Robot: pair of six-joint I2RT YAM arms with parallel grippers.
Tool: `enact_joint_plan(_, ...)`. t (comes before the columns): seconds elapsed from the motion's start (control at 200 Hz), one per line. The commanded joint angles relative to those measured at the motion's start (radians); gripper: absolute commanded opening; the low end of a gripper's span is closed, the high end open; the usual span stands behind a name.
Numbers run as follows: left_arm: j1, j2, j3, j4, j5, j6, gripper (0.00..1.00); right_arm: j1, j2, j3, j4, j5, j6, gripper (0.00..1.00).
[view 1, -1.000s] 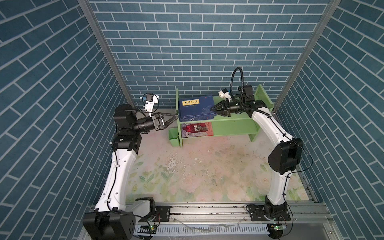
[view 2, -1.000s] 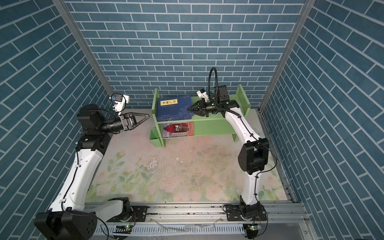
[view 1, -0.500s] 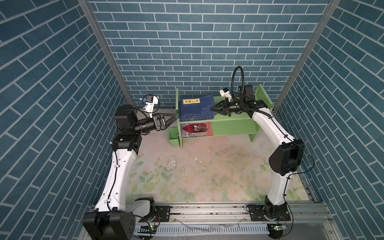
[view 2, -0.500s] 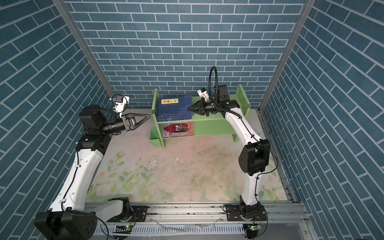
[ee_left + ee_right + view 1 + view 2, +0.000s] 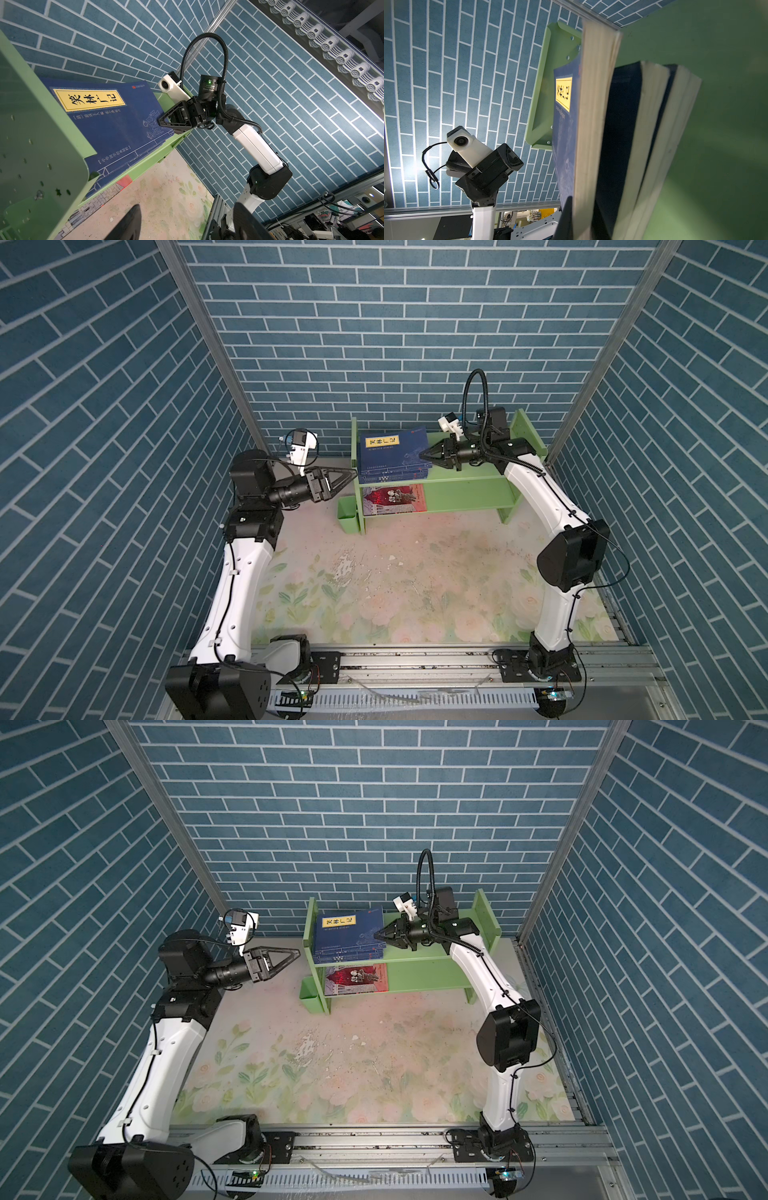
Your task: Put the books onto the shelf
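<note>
The light green shelf (image 5: 465, 482) (image 5: 419, 965) stands against the back wall. On its top tier lies a stack of dark blue books (image 5: 390, 456) (image 5: 347, 936) (image 5: 112, 124) with a yellow title label. My right gripper (image 5: 424, 455) (image 5: 378, 935) (image 5: 161, 121) (image 5: 583, 207) is shut on the top book's page edge (image 5: 593, 114), holding that edge slightly off the books below. A red-and-grey book (image 5: 392, 499) (image 5: 355, 979) lies on the lower tier. My left gripper (image 5: 352, 474) (image 5: 295, 953) (image 5: 187, 224) hangs open and empty just left of the shelf's side panel (image 5: 31, 145).
A small green cup (image 5: 347, 516) hangs on the shelf's left side, below my left gripper. Blue brick walls close in on three sides. The floral mat (image 5: 395, 572) spreads in front of the shelf. The right half of both tiers is bare green.
The top blue book and my right gripper have shifted slightly left and back on the stack. My left gripper has kept its place and stays open.
</note>
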Motion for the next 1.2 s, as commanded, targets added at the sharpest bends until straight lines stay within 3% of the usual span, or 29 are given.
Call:
enact_joint_plan(0.0, -0.007, -0.016, 0.012, 0.017, 0.018, 0.014, 0.71, 0.006, 0.012, 0.029, -0.019, -0.002, -0.059, 0.0)
enact_joint_plan(0.605, -0.007, -0.015, 0.013, 0.034, 0.015, 0.005, 0.72, 0.011, 0.032, 0.023, -0.021, -0.018, -0.062, 0.01)
enact_joint_plan(0.685, -0.007, -0.014, 0.012, 0.036, 0.013, 0.006, 0.72, 0.011, 0.033, 0.022, -0.026, -0.014, -0.065, 0.07)
enact_joint_plan(0.915, -0.008, -0.016, 0.006, 0.04, 0.013, 0.0, 0.72, 0.011, 0.022, 0.031, -0.071, 0.046, -0.1, 0.39)
enact_joint_plan(1.095, -0.008, -0.018, 0.003, 0.042, 0.012, -0.001, 0.72, 0.011, 0.008, 0.065, -0.136, 0.132, -0.146, 0.55)
enact_joint_plan(1.195, -0.008, -0.019, 0.002, 0.043, 0.01, -0.001, 0.72, 0.011, 0.002, 0.078, -0.15, 0.169, -0.157, 0.57)
